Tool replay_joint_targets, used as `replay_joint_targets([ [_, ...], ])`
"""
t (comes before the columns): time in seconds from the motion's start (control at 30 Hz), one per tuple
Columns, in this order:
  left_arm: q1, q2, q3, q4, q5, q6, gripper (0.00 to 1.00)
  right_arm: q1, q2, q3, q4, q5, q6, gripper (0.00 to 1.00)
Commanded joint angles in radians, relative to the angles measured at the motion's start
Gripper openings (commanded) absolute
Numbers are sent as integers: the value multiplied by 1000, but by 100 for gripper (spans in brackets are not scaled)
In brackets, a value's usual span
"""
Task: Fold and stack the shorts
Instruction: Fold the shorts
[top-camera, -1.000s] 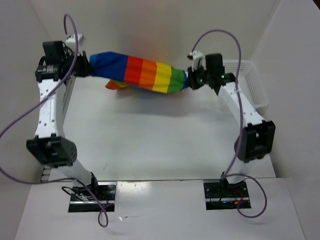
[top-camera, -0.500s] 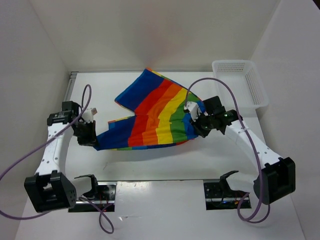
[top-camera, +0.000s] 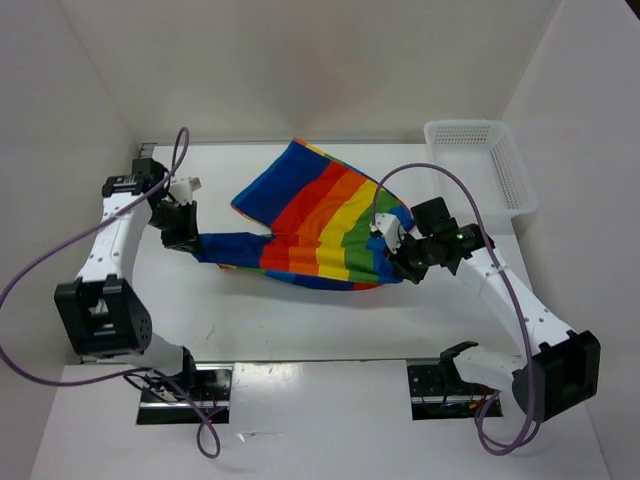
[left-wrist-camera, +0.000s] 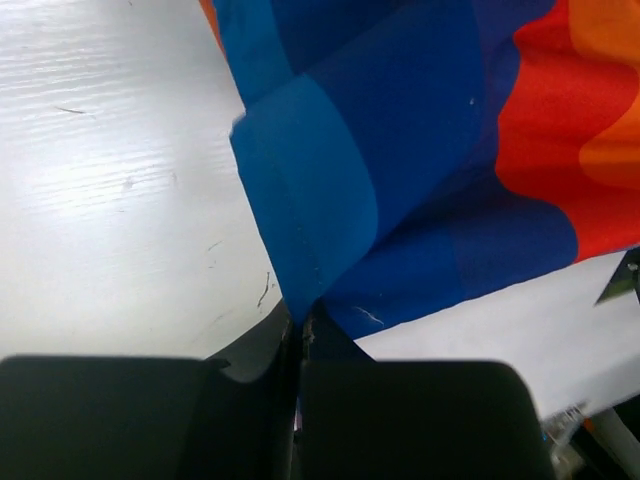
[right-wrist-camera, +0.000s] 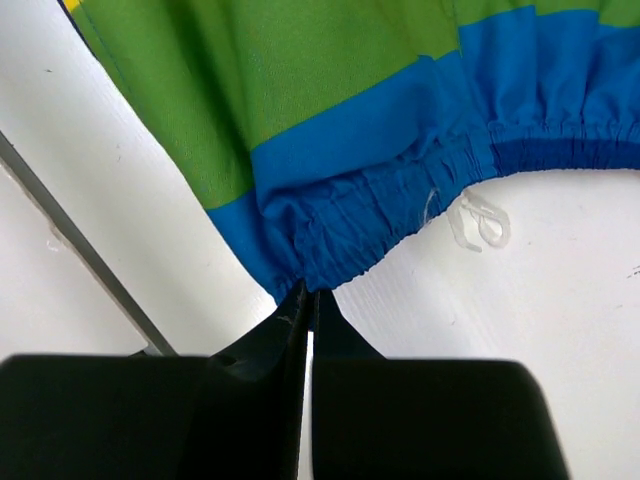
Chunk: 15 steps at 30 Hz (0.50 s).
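The rainbow-striped shorts lie spread across the middle of the table, one leg reaching to the back and the other stretched out to the left. My left gripper is shut on the blue hem of that left leg, well above the table. On the right, my right gripper is shut on the gathered blue waistband. The white drawstring rests on the table beside the waistband.
A white mesh basket stands at the back right against the wall. White walls close in the table on the left, the back and the right. The arm bases are bolted at the near edge.
A second ago both arms held the shorts stretched out between them, high at the back. They have swung down and forward, and the shorts now lie spread on the table, pulled out sideways.
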<state>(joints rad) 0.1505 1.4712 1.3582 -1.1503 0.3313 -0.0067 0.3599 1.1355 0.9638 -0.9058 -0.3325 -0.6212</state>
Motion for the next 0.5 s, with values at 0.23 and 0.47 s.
replay_joint_targets([
  [0.23, -101, 412, 688, -22, 110, 7, 0, -53, 191, 302, 33, -167, 122, 0],
  [0.47, -218, 881, 1500, -118, 5, 7, 0, -381, 381, 377, 123, -397, 357, 0],
])
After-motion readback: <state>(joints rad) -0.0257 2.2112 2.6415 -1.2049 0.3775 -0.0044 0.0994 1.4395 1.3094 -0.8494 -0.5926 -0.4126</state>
